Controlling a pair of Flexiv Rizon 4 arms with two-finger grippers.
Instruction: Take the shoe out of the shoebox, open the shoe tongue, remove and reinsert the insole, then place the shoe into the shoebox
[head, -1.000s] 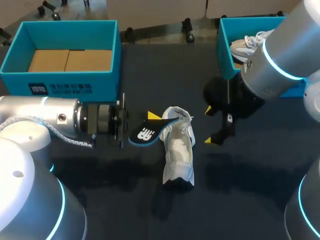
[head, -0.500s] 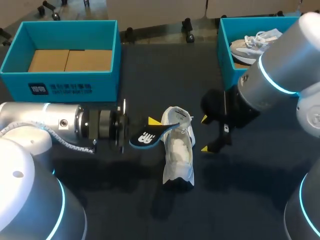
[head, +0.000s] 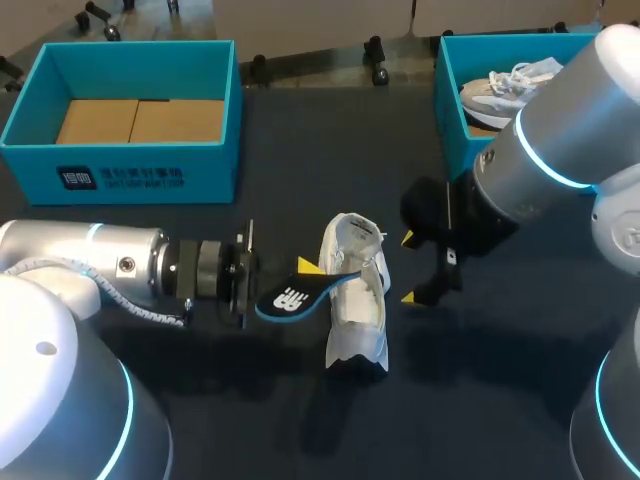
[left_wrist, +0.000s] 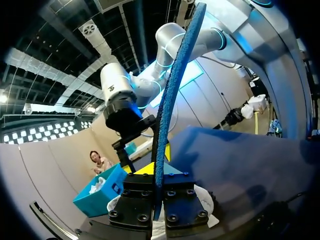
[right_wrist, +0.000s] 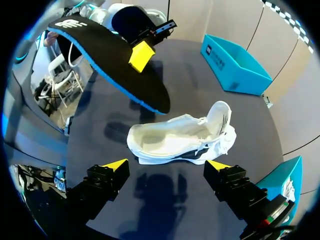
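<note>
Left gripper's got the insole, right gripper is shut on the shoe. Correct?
Not quite. The right gripper is open and not touching the shoe, as the right wrist view shows. The left gripper does hold the insole.

Bare dark tabletop separates the white mesh shoe from the right gripper; the black blue-edged insole apparently overhangs the shoe's opening.

Left wrist view shows only slivers of the shoe — the right arm partly covers the boxed shoe.
</note>
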